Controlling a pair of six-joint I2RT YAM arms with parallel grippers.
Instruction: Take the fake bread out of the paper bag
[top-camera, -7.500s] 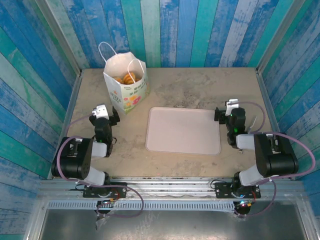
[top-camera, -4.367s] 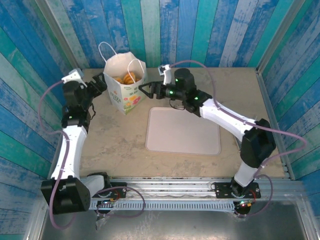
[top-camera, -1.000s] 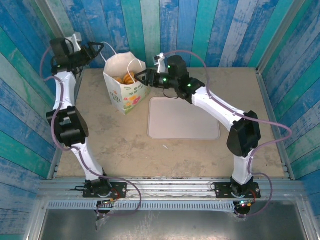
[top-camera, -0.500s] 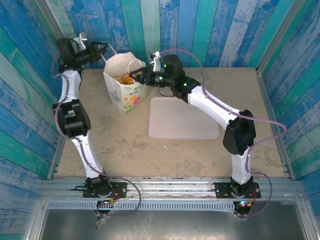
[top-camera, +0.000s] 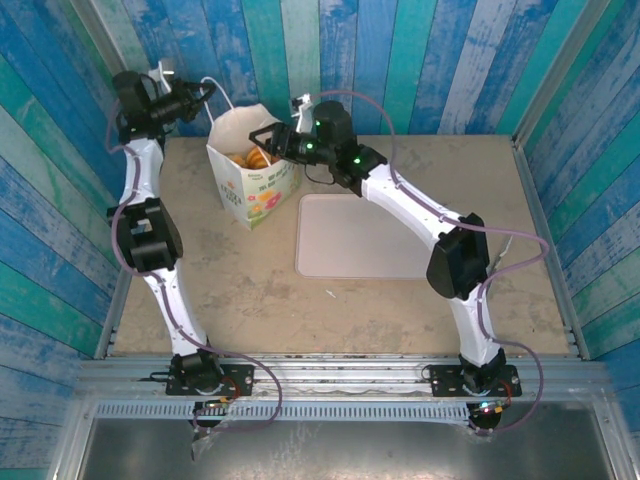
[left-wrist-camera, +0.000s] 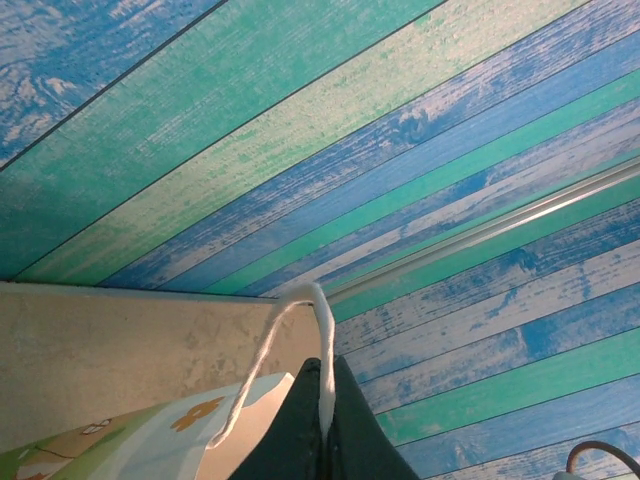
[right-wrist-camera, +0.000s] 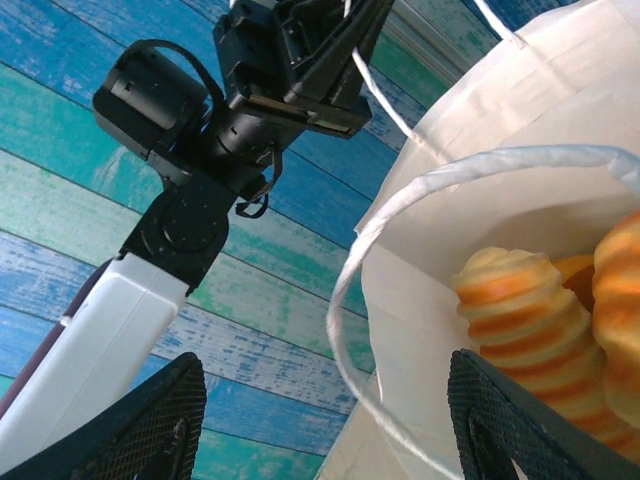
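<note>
We see one paper bag (top-camera: 255, 195), maybe three fake bread (right-wrist-camera: 520, 300) inside; left fingers (left-wrist-camera: 322, 435) clamp one handle (left-wrist-camera: 322, 340); right fingers (top-camera: 266, 139) apart, empty.

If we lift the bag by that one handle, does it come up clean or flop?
It will likely flop. The handle pinched in the left gripper is thin cord, so the bag would probably swing and tilt. Its thin paper walls look apt to crumple rather than stay stiff. The bread piled inside may shift and tip it toward the unheld side.
</note>
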